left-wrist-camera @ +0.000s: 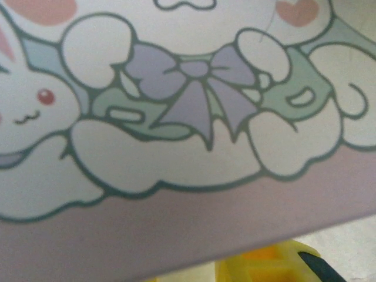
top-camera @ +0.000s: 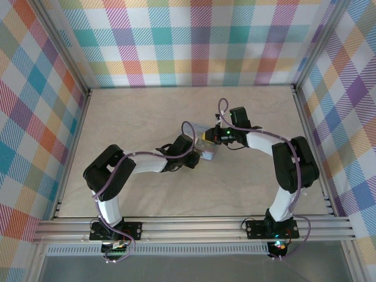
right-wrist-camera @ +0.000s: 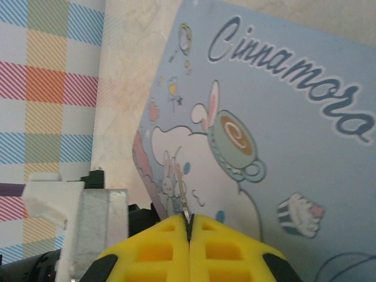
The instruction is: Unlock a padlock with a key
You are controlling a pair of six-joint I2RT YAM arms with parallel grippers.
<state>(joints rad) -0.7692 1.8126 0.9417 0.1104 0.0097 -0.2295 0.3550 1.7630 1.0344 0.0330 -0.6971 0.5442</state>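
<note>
Nearest the bases, an aluminium rail [top-camera: 194,226] carries both arms along the table's near edge. Both reach inward and meet over the middle of the pale, stone-patterned table [top-camera: 135,111].

The left gripper [top-camera: 191,151] sits at the near-left side of the tin [top-camera: 205,148], so close that its wrist camera looks straight onto the printed lid. One yellow finger [left-wrist-camera: 270,265] lies just below the lid's lilac border. Whether these jaws are open or clamped on the tin's edge cannot be told. Judgement: this arm is placed to steady the tin, which looks light and would slide on the smooth table under any push.

The right gripper [right-wrist-camera: 189,232] has its jaws pressed fully together, pinching a thin silvery sliver that stands up between the tips. By judgement this is the key [right-wrist-camera: 184,201], held at one end so that the free end can lead into a keyhole. It hangs above the tin's far-right part, with the lid beneath it.

Materials: the fingers are moulded yellow plastic with square pockets and dark patches at the sides. The tin is flat and rectangular, of smooth printed metal in pale blue, bearing cartoon rabbits, a cup and script lettering. It offers little to grip except its edges.

The padlock's position cannot be fixed, since the arms cover the tin's edges from overhead. Judgement: it hangs at the tin's clasp, between the two grippers.

Farthest off, plaid-printed walls [top-camera: 194,41] enclose the table on three sides.
</note>
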